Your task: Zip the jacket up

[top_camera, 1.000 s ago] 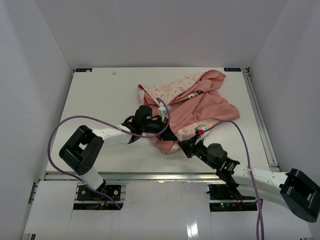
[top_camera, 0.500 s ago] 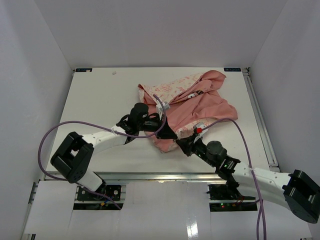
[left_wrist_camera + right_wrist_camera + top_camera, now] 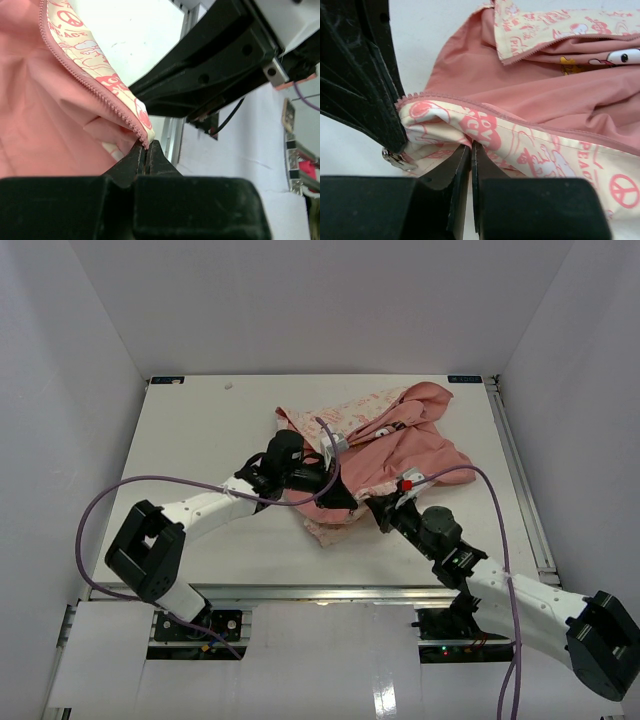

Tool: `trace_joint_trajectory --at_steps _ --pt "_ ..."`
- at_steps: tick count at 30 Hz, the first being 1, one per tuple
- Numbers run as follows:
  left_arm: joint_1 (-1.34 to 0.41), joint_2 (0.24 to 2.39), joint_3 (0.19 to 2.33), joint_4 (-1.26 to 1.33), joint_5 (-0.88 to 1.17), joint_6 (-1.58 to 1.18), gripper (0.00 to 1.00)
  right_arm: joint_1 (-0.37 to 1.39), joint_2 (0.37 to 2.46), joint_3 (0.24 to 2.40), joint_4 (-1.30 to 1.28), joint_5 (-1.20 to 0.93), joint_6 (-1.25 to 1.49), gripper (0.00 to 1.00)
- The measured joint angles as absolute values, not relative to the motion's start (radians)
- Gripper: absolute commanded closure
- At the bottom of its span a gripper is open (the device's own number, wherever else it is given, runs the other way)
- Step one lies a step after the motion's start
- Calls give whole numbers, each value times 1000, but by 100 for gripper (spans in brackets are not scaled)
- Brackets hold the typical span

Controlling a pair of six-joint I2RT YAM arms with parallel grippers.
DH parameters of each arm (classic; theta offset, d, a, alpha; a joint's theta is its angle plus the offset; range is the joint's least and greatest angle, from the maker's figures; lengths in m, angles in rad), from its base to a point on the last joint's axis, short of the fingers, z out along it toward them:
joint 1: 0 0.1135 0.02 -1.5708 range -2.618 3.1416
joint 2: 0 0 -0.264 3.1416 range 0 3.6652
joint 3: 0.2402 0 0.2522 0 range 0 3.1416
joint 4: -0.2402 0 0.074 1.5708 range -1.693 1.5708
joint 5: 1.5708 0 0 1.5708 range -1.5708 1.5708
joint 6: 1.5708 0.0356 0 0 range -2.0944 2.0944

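Cloth of the jacket (image 3: 405,440) is spread open, lining up, between the worktop's centre and its far right corner, with the hem end nearest the front edge. There it is pinched by both tools, just beside each other: the left gripper (image 3: 146,150) is clamped on the lower tip of the zipper strip (image 3: 95,85), the right gripper (image 3: 470,148) on the cream panel alongside. The strip is judged to run from both toward the far right corner, so any closing pull would be made that way.

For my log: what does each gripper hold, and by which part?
Both hold the jacket: the left gripper pinches the zipper edge's end, the right gripper the printed fabric's edge.
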State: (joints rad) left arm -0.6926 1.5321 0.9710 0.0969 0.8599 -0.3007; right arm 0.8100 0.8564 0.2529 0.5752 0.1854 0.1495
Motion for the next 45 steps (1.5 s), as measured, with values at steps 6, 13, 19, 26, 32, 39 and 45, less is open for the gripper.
trace_joint_trajectory --at_steps 6,13,19,26,32,39,45 --pt "-676 1643 1077 -6 863 -219 100 688 877 224 581 92 193 60" --pt "-618 1674 1088 -51 879 -210 100 681 786 176 538 207 407 49" --pt "-606 1674 1084 -51 846 -219 100 673 746 158 450 404 570 46" --pt "-588 1674 1055 -43 771 -217 100 671 764 147 385 553 680 45" --pt "-559 1674 1014 3 720 -211 100 637 913 160 332 662 762 49" --pt "-545 1675 867 121 555 -316 100 424 1101 266 313 616 774 50" --pt "-545 1678 761 176 461 -382 100 312 1287 369 390 510 747 51"
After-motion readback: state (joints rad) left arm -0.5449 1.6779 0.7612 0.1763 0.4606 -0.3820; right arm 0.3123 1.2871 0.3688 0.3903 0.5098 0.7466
